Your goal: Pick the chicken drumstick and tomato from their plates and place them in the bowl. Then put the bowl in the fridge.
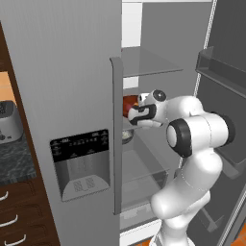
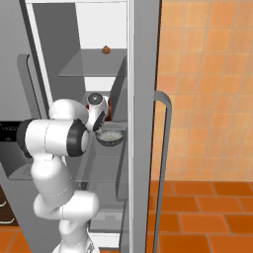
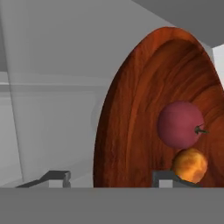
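The reddish-brown wooden bowl (image 3: 144,109) sits inside the open fridge (image 1: 62,96) on a middle glass shelf, and a sliver of the bowl (image 1: 129,102) shows past the door edge. In it lie the dark red tomato (image 3: 180,124) and, beside it, the orange-brown chicken drumstick (image 3: 189,164). My gripper (image 3: 111,177) straddles the bowl's rim, one fingertip (image 3: 54,177) outside and the other inside. The jaws stand apart from the rim, open. The hand reaches into the fridge at the gripper (image 1: 132,114) (image 2: 101,114). The plates are out of view.
A grey bowl (image 2: 109,136) stands on the shelf just below my hand. A small brown item (image 2: 105,50) rests on the upper shelf. The left door with its dispenser panel (image 1: 80,163) and long handle (image 1: 116,134) is close on one side, the open right door (image 2: 143,123) on the other.
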